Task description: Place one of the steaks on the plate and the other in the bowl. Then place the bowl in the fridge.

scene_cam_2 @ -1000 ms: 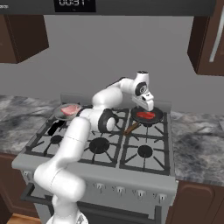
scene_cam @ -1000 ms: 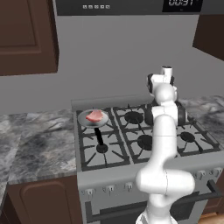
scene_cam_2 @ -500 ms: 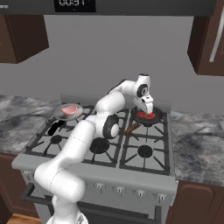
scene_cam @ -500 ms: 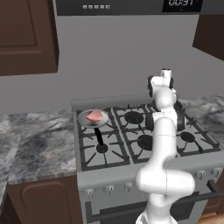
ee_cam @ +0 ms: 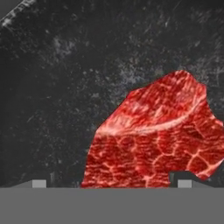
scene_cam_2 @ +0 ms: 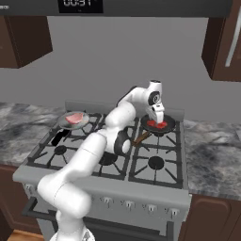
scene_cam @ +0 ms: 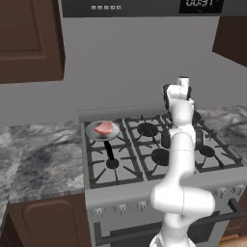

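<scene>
Fingers (ee_cam: pixel 38 183) spread wide and empty, one tip on either side of the deep red steak (ee_cam: pixel 155 138) lying flat in the dark pan (ee_cam: pixel 65 87) on the far right burner. The gripper (scene_cam_2: pixel 157 114) hangs just above it. That slab looks soft, floppy and likely slick, light enough, so a pinch across its thicker middle, edge to edge, seems safest. The other steak (scene_cam: pixel 104 128), pinker, sits in the grey pan (scene_cam: pixel 94 133) on the stove's (scene_cam: pixel 144 159) far left burner, well apart.
</scene>
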Controlling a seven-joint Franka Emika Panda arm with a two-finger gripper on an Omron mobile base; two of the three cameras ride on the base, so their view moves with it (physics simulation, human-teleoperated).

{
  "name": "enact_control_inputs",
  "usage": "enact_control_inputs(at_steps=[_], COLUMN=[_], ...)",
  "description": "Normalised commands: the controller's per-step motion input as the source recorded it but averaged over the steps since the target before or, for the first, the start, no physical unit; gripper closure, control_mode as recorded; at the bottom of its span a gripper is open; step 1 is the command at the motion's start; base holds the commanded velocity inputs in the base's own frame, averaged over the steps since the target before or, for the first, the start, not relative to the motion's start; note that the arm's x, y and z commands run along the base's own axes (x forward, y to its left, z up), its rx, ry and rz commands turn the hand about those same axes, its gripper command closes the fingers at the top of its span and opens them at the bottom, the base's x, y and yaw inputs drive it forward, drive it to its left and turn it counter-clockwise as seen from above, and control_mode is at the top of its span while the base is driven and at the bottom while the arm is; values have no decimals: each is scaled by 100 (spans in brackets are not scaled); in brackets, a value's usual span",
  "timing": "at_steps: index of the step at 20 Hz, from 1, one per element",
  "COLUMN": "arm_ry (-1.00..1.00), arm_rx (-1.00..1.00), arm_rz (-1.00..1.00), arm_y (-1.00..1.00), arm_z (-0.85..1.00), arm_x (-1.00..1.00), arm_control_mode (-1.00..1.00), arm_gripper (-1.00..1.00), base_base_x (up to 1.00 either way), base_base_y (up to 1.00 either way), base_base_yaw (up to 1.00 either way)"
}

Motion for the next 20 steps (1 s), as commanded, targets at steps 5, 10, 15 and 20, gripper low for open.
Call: enact_control_inputs(at_steps=[5,10,15,20], arm_ry=[4,10,3,-2], arm_rx=[-1,-7,-2,2], arm_rz=[-4,-12,-13,-5], arm_y=[14,42,-1,-55], arm_z=[-1,0,-6,-9], arm_x=[0,0,4,1], arm_control_mode=[-100,-100,-100,-100], arm_gripper=[-100,-100,-100,-100], base_base_x=[0,0,0,0], base_base_y=[0,0,0,0], base_base_yaw=[0,0,0,0])
